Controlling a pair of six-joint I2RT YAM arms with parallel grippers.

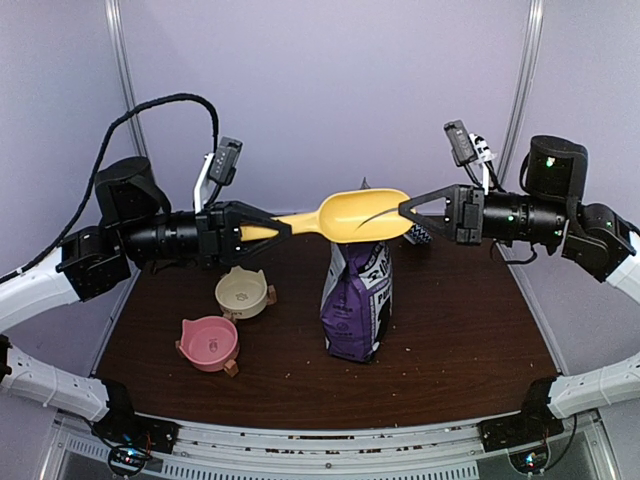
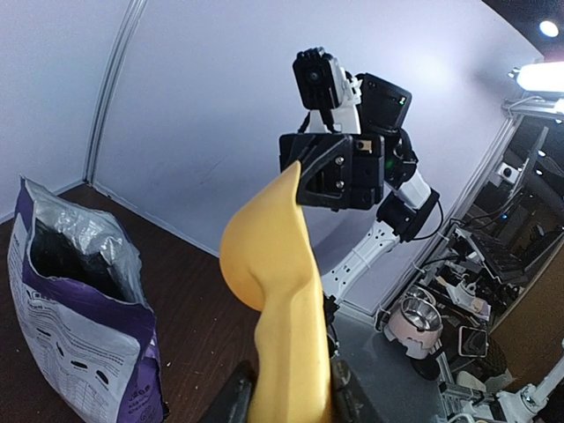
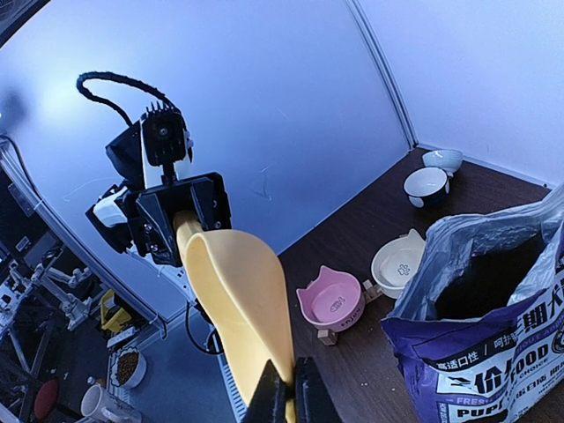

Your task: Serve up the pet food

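Observation:
A yellow scoop [image 1: 360,215] hangs level in front of the open purple-and-white bag [image 1: 357,300], held at both ends. My left gripper [image 1: 270,228] is shut on its handle, seen in the left wrist view [image 2: 286,401]. My right gripper [image 1: 405,210] is shut on the bowl's front rim, seen pinching it in the right wrist view [image 3: 286,388]. The scoop's bowl [image 3: 242,282] looks empty. The bag [image 3: 493,352] stands upright with its mouth open. Its inside is dark, and I cannot make out any pet food there.
A pink cat-ear bowl [image 1: 209,342] and a cream cat-ear bowl [image 1: 242,292] stand empty on the brown table [image 1: 470,330], left of the bag. Two small bowls [image 3: 427,185] stand at the table's back. The backdrop wall is close behind.

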